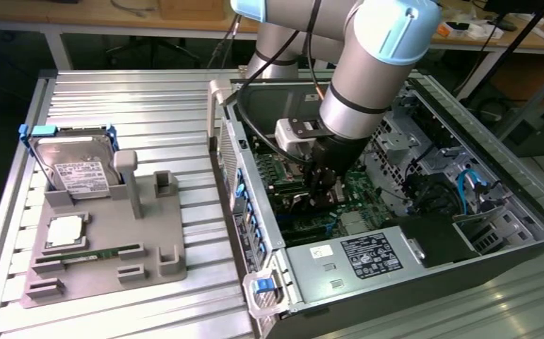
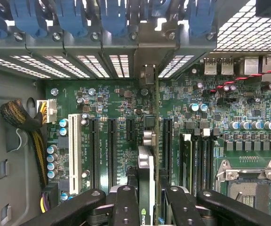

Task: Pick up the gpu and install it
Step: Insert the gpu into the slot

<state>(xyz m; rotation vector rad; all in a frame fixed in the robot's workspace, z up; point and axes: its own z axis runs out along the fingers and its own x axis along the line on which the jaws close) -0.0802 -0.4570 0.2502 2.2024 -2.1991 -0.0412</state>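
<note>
Gripper (image 2: 146,207) letting go of the edge-on gpu (image 2: 145,181), fingers (image 2: 125,207) opening from both faces, card upright above the motherboard (image 2: 112,108) slots inside the open computer case (image 1: 498,233); hard drive (image 1: 76,169) stood well apart

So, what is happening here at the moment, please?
A robot arm reaches into an open computer case. Its claw is opening to let go of the gpu, which is edge-on just above the motherboard and its expansion slots. On the table outside, a grey holder carries a hard drive.
</note>
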